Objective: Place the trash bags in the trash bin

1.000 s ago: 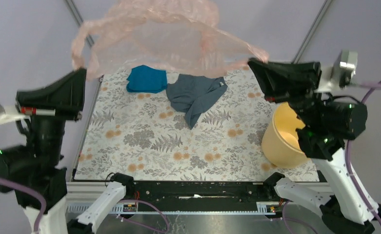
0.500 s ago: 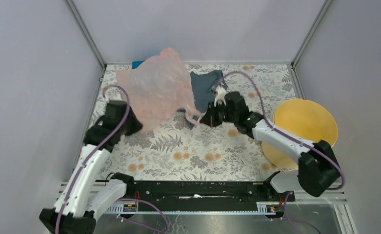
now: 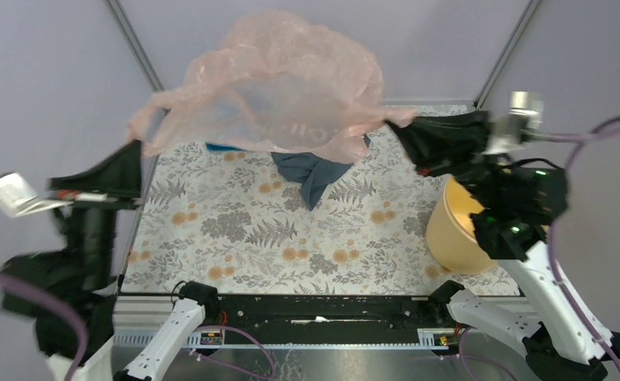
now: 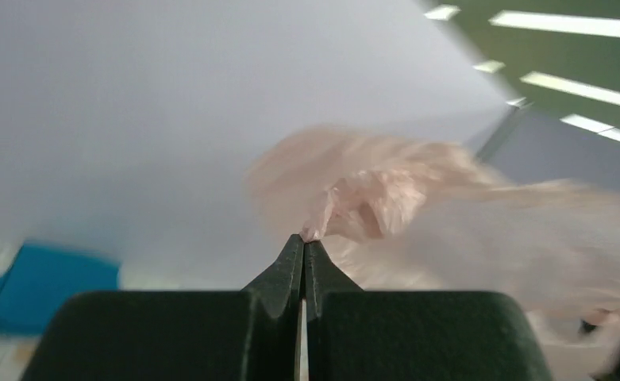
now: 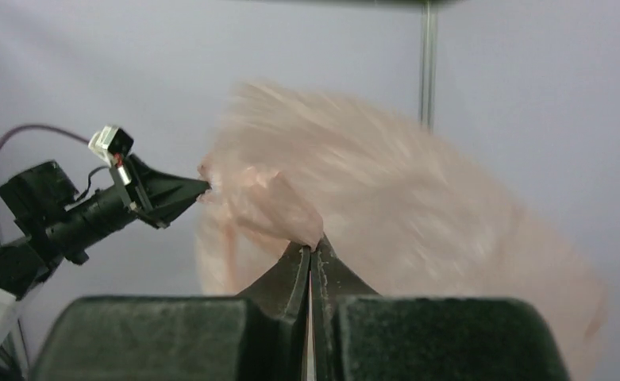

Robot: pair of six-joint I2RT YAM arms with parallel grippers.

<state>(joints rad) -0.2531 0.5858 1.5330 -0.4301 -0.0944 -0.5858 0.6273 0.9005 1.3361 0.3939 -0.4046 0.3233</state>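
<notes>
Plain pale lilac-grey walls (image 3: 44,87) box everything in, with thin metal posts (image 3: 136,44) at the back corners. The table (image 3: 235,230) has a grey fern and orange flower cover. Long ceiling light strips (image 4: 564,24) glow overhead.

Black-and-white arms (image 3: 551,295), purple cables (image 3: 608,123)

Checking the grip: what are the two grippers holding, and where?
Both pinch the pale-pink trash bag by its edge: left gripper one side, right gripper the opposite.

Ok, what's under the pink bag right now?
The grey garment and a sliver of blue cloth on the floral mat; their far parts are hidden by the bag. The bin sits off right.
</notes>
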